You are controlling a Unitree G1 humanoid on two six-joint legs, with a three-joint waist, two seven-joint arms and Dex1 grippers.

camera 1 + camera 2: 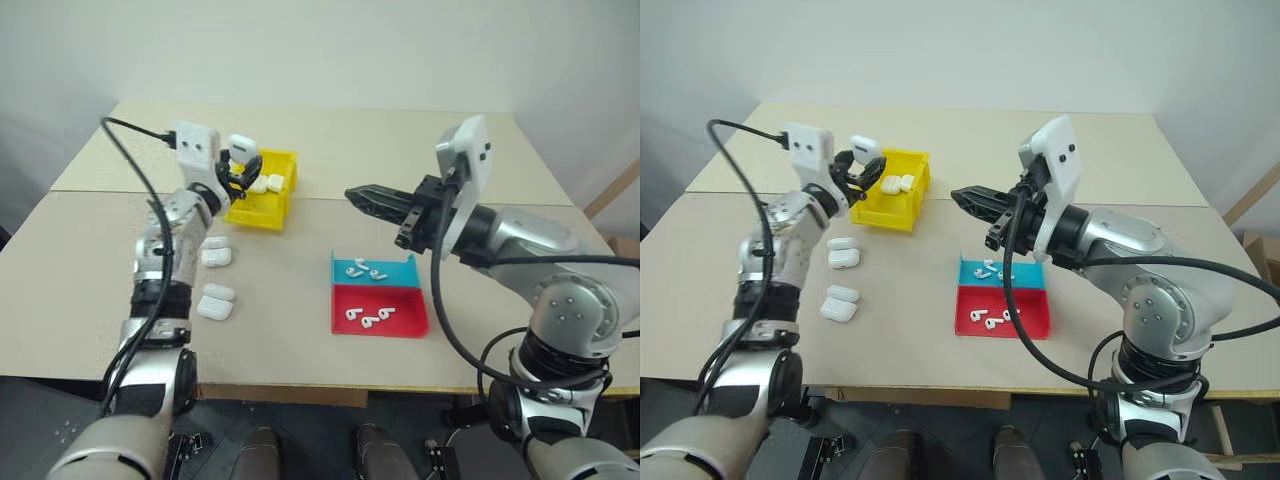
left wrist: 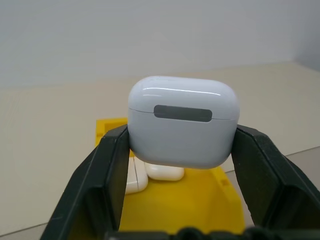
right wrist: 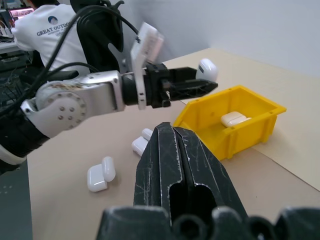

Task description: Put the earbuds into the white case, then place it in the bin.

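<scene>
Left gripper (image 2: 182, 150): we see its two black fingers clamped on the sides of the white case (image 2: 183, 120), lid shut; the case is lifted, above the near-left corner of the bin (image 1: 262, 210).
Right gripper (image 1: 362, 196): fingers pressed together, nothing between them, held level in the air and pointing toward 9 o'clock in the head views, above the table between the bin and the trays.
Bin: bright yellow, at about 11 o'clock from the table's middle; two more cases (image 1: 267, 183) lie inside on its floor.
Spare cases (image 1: 216, 252): one on the table at 7 o'clock from the bin, and a second one (image 1: 216, 302) nearer the front edge (each with its lid open).
Earbuds (image 1: 369, 318): loose in the red tray (image 1: 408, 326); others (image 1: 365, 270) in the blue tray (image 1: 404, 270) just behind it, trays butted together.
Left wrist view: shows a grey bar on the held case's face and the bin's cases directly under it.
Right wrist view: shows the left arm from the side, and a person in a white printed shirt (image 3: 55, 35) beyond the table.
Open room: we note the table (image 1: 400, 140) bare behind the bin and along the whole right half past the trays; front edge well clear of the trays.
</scene>
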